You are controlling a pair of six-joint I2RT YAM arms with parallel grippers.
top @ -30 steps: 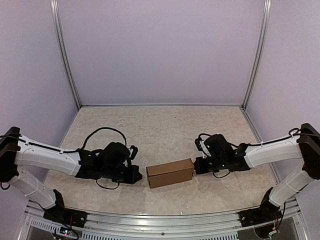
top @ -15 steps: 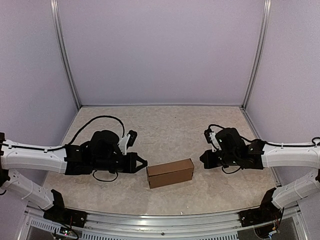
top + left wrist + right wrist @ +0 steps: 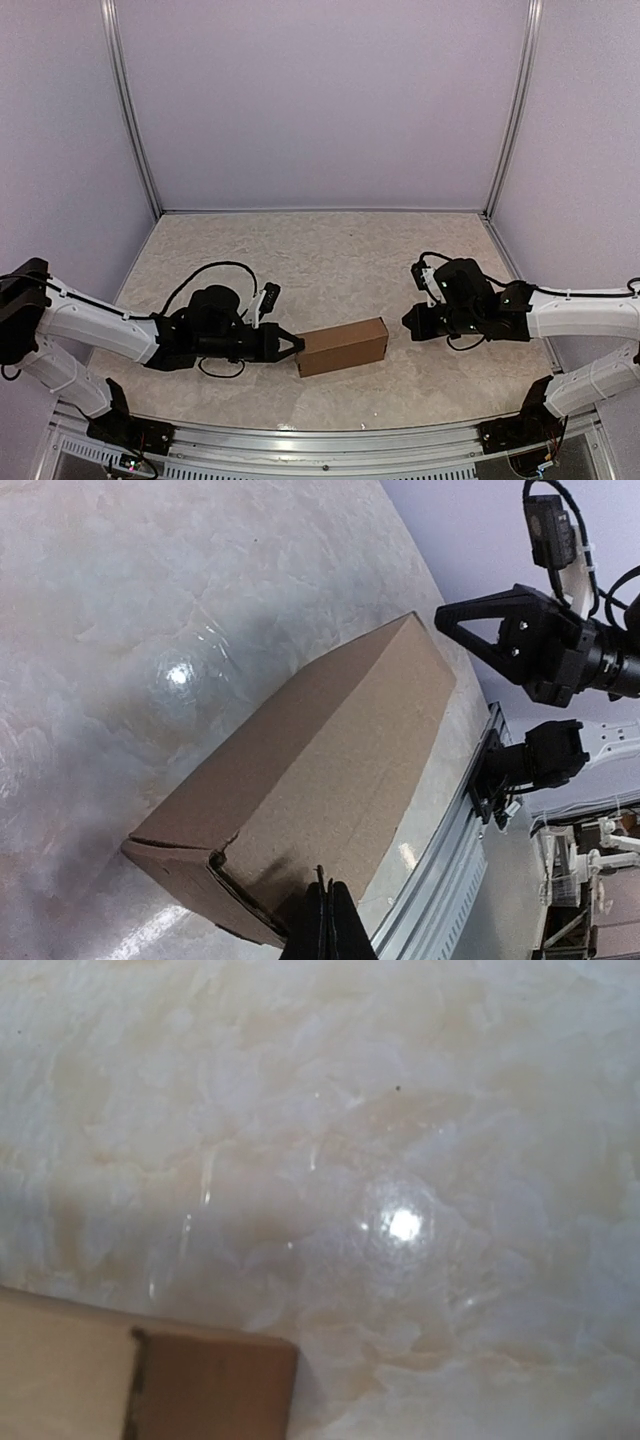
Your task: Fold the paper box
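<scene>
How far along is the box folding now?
Done: the box lies as a closed oblong. In hand: the shut left gripper is at its left end, where the flap shows a small gap. The shut right gripper hangs apart. Left: probably only pressing that flap flush.

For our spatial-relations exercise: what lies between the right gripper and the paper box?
Between the right gripper and the paper box there is only bare table; the top external view shows it.

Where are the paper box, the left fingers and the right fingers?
paper box [image 3: 342,344]: top view, its upper face.
left fingers [image 3: 286,345]: top view, near the shut tips.
right fingers [image 3: 410,322]: top view, near the shut tips.
</scene>
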